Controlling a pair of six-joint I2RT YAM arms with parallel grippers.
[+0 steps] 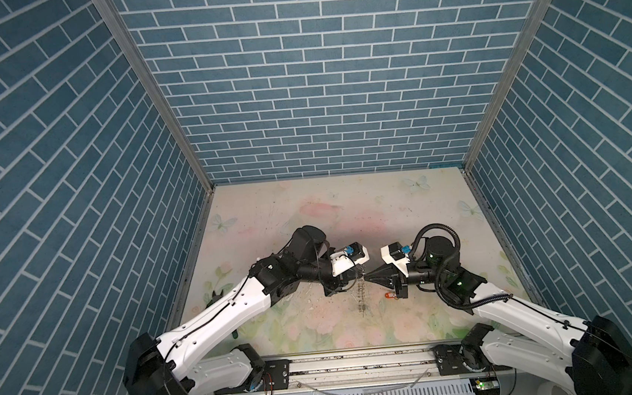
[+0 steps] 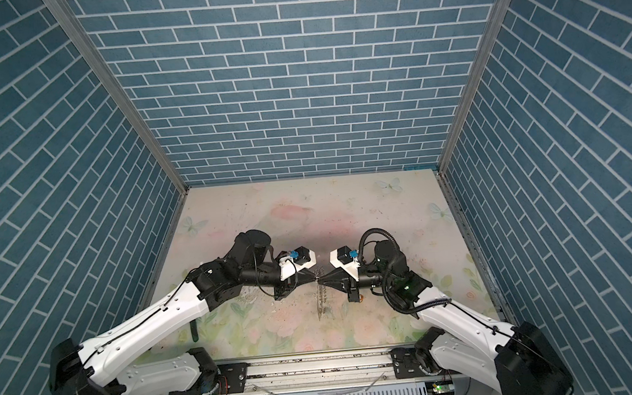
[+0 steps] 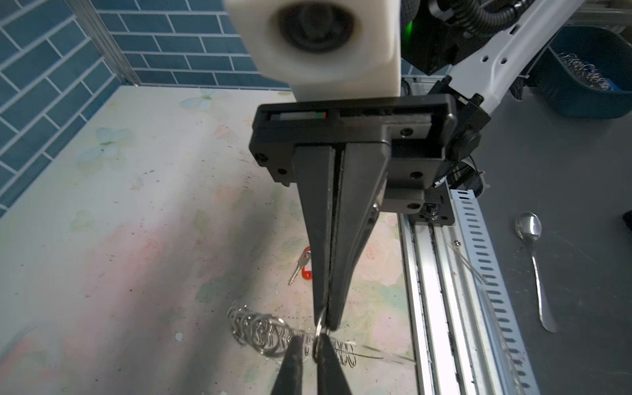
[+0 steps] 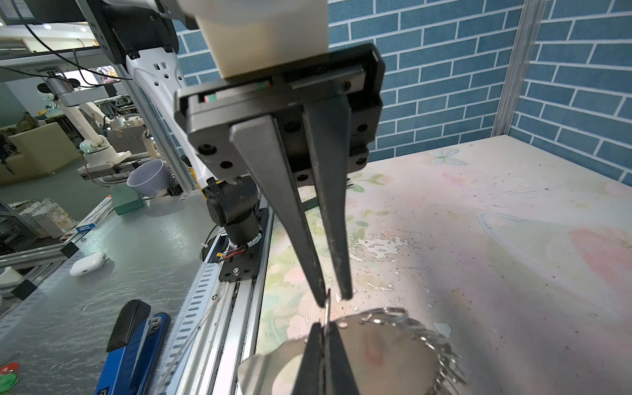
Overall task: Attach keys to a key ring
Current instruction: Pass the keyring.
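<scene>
**A:** Entry one, right gripper (image 3: 325, 323)?
**B:** Fingers pressed together, clamped on one small silver ring (image 4: 327, 304) at the rim of the key ring (image 3: 260, 328). The other rings trail off to one side of the fingertips.
**A:** Entry two, left gripper (image 4: 333, 297)?
**B:** Fingers (image 4: 306, 256) a little apart, tip to tip with the right gripper. The pinched ring stands in their gap, close to one finger; whether it touches I cannot tell.
**A:** Entry three, keys?
**B:** One orange-red key tag (image 3: 306, 270) with a silver key (image 3: 297, 268), flat on the table (image 3: 136, 205) beneath the right fingers, held by neither gripper.
</scene>
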